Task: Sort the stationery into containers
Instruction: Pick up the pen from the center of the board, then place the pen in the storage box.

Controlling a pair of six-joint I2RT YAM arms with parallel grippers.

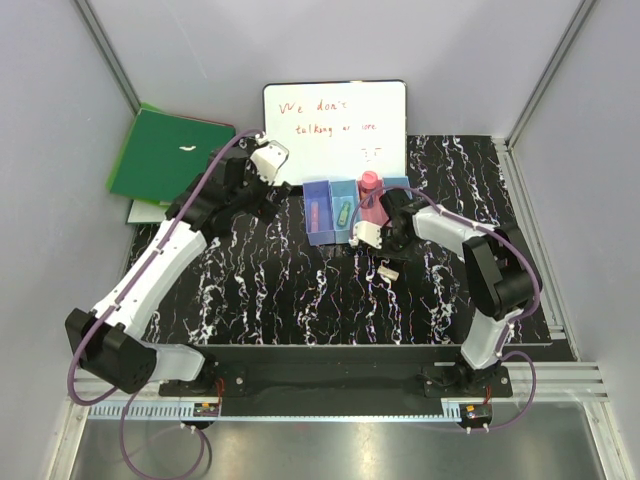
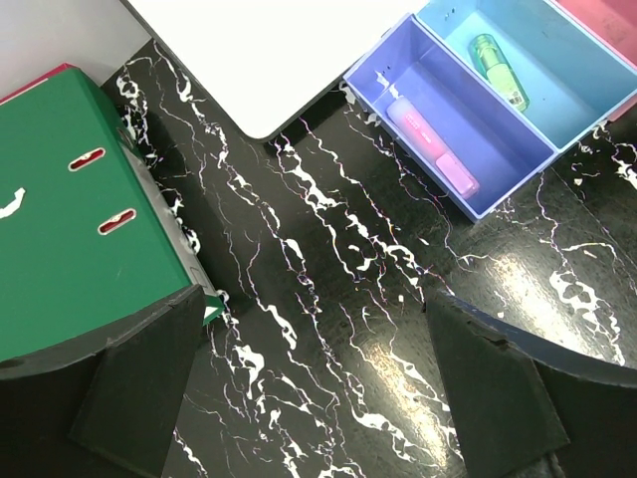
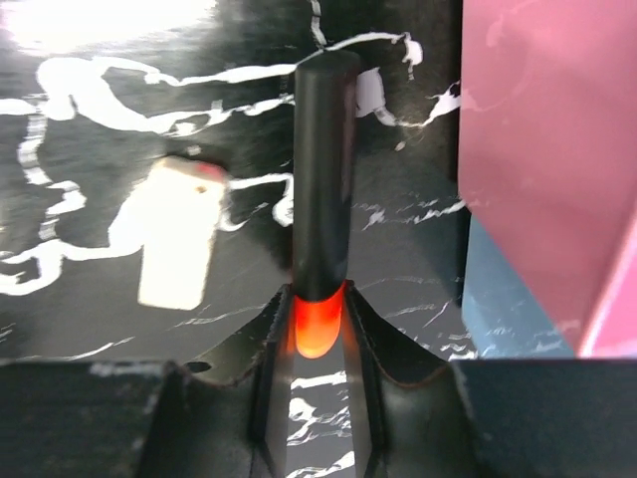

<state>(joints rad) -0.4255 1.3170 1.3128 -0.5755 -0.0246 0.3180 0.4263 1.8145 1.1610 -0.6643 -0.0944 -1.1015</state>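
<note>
Surveying from above: right gripper (image 1: 370, 238) sits at the near edge of the containers (image 1: 322, 240); left gripper (image 1: 268, 160) hangs far left by the whiteboard (image 1: 335, 120).
Left wrist: jaws spread wide, holding nothing; pink marker (image 2: 433, 144) and green highlighter (image 2: 498, 70) lie in the two leftmost bins.
Right wrist: jaws pinched on the black marker (image 3: 323, 149), pink bin (image 3: 528, 149) just beside.
Next move: likely lift above the rim, centre over a bin, release low.

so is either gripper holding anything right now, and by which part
The right gripper pinches the black marker by its orange end; the left gripper is open, holding nothing.
</note>
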